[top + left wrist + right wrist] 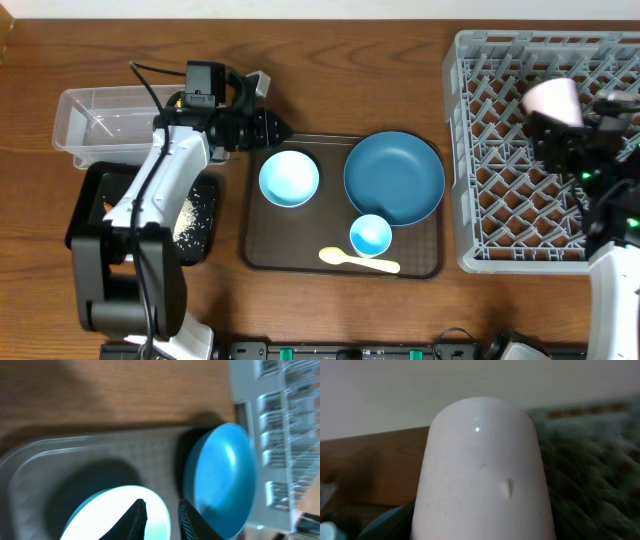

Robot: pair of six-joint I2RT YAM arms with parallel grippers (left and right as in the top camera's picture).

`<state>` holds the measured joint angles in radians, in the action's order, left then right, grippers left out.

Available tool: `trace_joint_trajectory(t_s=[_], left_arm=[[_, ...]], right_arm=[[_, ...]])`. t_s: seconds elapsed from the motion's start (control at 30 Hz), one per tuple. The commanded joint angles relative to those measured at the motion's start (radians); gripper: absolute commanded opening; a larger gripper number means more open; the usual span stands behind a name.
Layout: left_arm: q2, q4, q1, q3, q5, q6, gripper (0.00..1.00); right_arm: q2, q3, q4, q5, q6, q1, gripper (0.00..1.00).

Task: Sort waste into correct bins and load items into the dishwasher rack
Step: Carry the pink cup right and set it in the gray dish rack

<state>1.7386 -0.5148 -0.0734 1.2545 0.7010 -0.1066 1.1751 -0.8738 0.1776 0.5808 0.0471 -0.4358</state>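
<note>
The left arm covers much of the black tray, which lies left of the brown tray. What shows in it is a scatter of white rice grains along its right side and an orange speck, the carrot piece, at its left side; the rest is hidden.

The right gripper pinches the pale cup over the dishwasher rack, right of the brown tray. Its wrist view is filled by the cup's side, so the fingers themselves are hidden and the rack behind is a blur. The rack is cut off by the picture's right edge.

The left gripper hangs over the brown tray's far-left corner. Its fingers are drawn almost together, with only a narrow slit between them and nothing held.

Counted, there are two bins, the second being the clear tub beyond the black tray.

On the brown tray are four items:
- the larger light-blue bowl at its left
- the smaller light-blue bowl near its front
- one dark-blue plate at its right
- one cream spoon along its front edge, just beside the smaller bowl
</note>
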Motion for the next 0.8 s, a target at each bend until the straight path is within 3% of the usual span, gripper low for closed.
trace_joint_trajectory(t_s=[0.0, 0.27, 0.77], left_arm=[[-0.092, -0.051, 0.003, 0.005, -0.121, 0.11, 0.25], [-0.239, -0.11, 0.003, 0.005, -0.265, 0.114, 0.25], [-0.269, -0.13, 0.003, 0.005, -0.268, 0.114, 0.26]], right_arm=[[0.0, -0.109, 0.109, -0.147, 0.005, -0.055, 0.55], [0.014, -0.304, 0.393, -0.429, 0.004, -0.163, 0.52], [0.235, -0.339, 0.451, -0.48, 0.09, -0.452, 0.51]])
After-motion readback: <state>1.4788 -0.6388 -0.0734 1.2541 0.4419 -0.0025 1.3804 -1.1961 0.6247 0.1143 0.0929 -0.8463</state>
